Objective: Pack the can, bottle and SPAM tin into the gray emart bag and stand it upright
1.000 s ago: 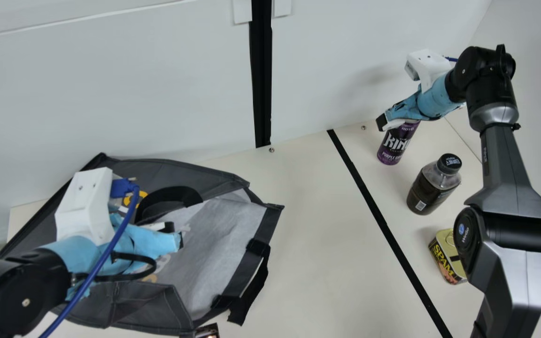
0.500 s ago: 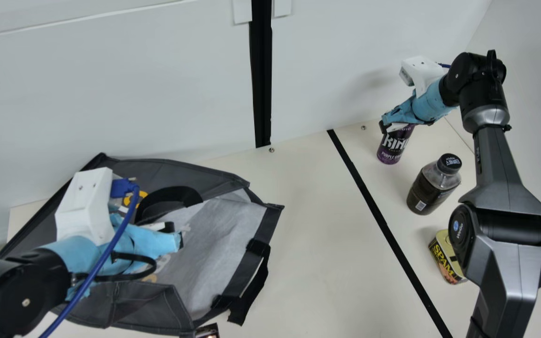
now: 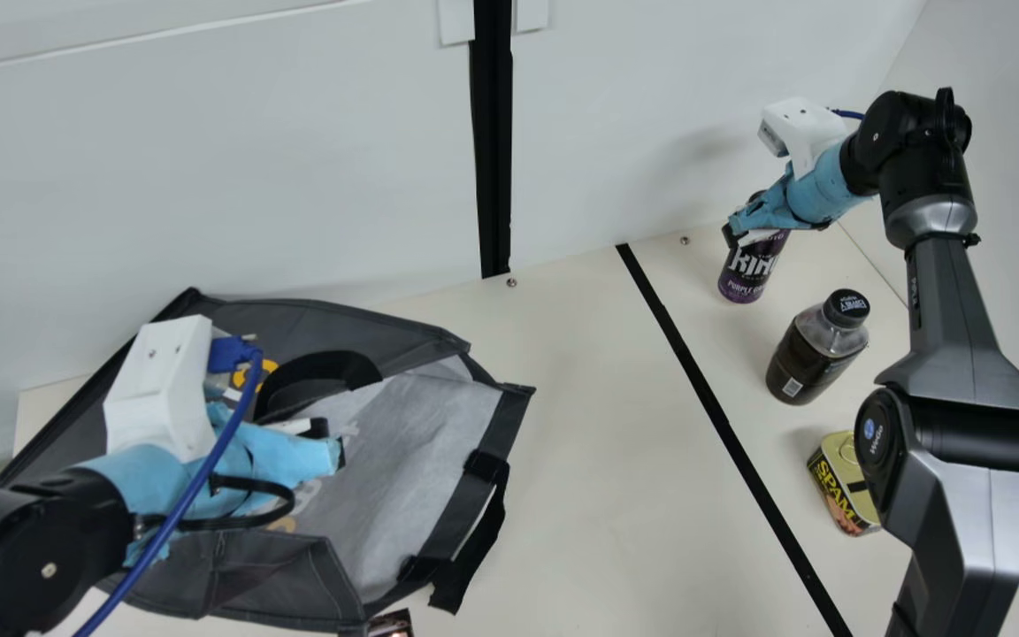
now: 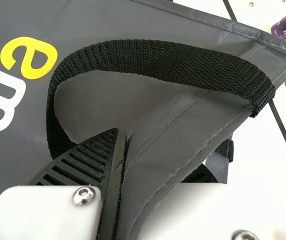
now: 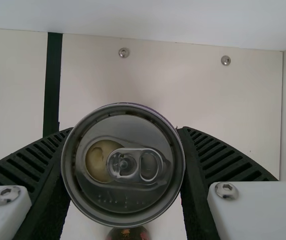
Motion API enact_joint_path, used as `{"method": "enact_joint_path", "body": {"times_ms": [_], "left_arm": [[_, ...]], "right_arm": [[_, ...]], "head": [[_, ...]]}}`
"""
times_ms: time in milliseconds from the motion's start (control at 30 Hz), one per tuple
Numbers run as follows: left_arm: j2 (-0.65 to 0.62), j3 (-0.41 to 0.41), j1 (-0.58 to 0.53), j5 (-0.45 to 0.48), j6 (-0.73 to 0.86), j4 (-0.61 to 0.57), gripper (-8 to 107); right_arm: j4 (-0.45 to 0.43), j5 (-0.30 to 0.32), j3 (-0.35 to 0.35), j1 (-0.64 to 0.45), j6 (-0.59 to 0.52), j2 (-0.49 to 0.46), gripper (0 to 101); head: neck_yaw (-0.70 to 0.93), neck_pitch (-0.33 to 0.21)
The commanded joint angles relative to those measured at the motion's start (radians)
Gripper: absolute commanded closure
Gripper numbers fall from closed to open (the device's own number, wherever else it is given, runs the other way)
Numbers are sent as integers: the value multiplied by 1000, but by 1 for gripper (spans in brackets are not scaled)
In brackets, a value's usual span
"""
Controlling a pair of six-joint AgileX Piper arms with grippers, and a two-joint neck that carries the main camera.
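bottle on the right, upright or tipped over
Upright: the bottle stands on its base on the table, its black cap uppermost.

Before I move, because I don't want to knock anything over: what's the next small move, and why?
I'd probably raise the purple can straight up a little. The right gripper has it clamped between both fingers, the bottle stands close by, and the left gripper pinches fabric of the gray bag, which lies across the table.
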Motion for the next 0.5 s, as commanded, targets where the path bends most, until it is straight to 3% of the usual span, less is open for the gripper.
{"method": "enact_joint_path", "body": {"times_ms": [0,467], "left_arm": [[0,0,0,0,0,0,107],[0,0,0,0,0,0,107]], "right_arm": [[1,0,10,1,-6,-17,101],[14,0,147,0,-34,-171,101]], "head": [[-1,-24],[-1,-24]]}}
